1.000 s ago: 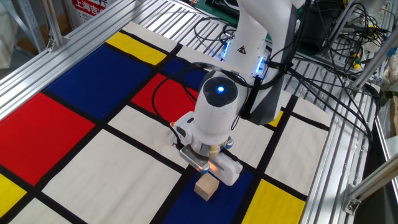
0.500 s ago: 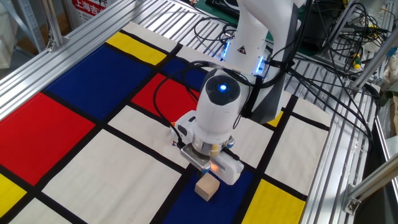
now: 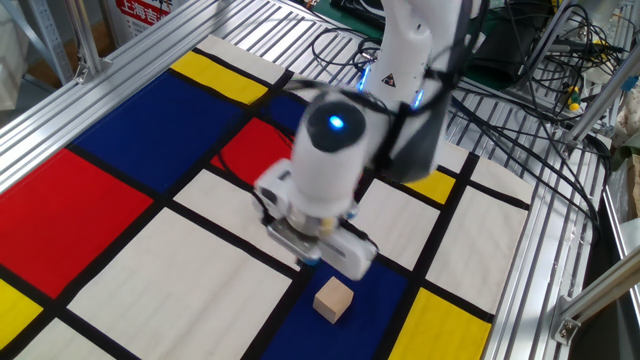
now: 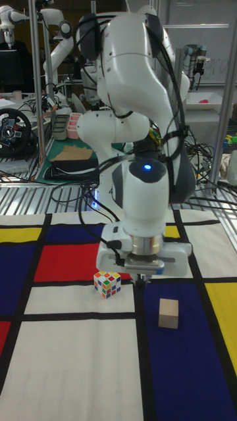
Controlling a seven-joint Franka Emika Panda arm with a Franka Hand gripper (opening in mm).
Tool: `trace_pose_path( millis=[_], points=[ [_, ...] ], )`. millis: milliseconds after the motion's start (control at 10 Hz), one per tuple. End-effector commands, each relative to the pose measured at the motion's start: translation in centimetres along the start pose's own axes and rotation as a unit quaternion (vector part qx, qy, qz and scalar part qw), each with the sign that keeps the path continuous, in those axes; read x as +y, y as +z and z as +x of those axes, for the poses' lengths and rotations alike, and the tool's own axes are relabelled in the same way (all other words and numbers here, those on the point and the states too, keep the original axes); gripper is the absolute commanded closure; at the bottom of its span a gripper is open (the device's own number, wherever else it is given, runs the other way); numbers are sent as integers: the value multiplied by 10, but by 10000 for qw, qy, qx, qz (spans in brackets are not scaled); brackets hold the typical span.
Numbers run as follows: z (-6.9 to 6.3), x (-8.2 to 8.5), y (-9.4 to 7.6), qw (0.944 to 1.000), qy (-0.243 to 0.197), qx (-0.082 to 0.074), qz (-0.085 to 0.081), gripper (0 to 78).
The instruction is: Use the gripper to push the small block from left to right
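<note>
The small block point(image 3: 333, 299) is a plain tan wooden cube standing on the blue panel of the mat; it shows again in the tall fixed view point(image 4: 169, 313). My gripper point(image 4: 141, 279) hangs under the white boxy wrist, up and to the left of the block and apart from it, with a gap between. Its dark fingers look pressed together with nothing in them. In the fixed view the arm is motion-blurred and the gripper's white body shows beneath the wrist.
A multicoloured puzzle cube point(image 4: 107, 283) sits on a white panel just left of the gripper. The mat point(image 3: 120, 190) has red, blue, yellow and white panels with black lines. Aluminium rails point(image 3: 545, 260) and loose cables point(image 3: 560, 120) border the right side.
The wrist has swung left and up, away from the block, and is now blurred by motion. The block lies where it was.
</note>
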State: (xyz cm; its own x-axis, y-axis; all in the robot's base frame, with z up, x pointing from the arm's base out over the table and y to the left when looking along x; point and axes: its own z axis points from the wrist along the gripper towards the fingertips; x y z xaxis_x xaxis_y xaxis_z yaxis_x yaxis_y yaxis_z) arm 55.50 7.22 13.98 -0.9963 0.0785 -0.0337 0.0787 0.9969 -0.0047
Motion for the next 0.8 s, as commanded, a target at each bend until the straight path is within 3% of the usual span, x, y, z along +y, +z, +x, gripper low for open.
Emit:
trace_pose_path(
  millis=[100, 400, 700, 800],
  points=[
    [-5, -54, -46, 9986, -462, 231, 130, 776],
    [2, -96, -69, 9980, -565, 263, -54, 776],
    [2, -121, -80, 9977, -595, 308, -63, 776],
    [1, -122, -79, 9977, -592, 315, -49, 776]
  ],
)
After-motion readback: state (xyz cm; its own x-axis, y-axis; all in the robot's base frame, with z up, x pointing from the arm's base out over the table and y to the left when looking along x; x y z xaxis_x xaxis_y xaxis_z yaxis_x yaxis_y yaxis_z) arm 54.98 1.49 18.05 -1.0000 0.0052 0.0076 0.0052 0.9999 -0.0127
